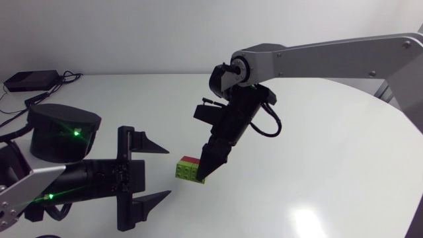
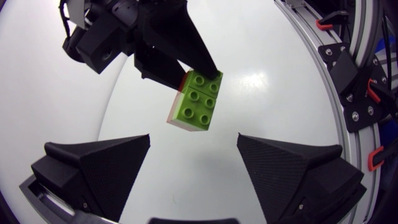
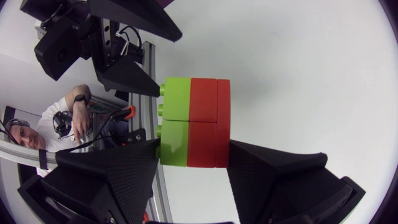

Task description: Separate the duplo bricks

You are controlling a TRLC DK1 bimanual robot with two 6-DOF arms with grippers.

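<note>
Right gripper (image 1: pixel 205 170) pinches the duplo stack (image 1: pixel 188 168) — probably presenting it just ahead of the spread left gripper (image 1: pixel 168 170) for separation.

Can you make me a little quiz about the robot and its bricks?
1. True or false: the left hand is squeezing the duplo stack.
2. Which colours are in the stack? A) blue and white B) green and red C) black and orange
3. Fill in the gap: the stack sits between the fingers of the ___ hand.

Key
1. False: the left hand is open, and the stack lies ahead of it.
2. B
3. Right: the right hand has a finger on each side of the stack.
</note>
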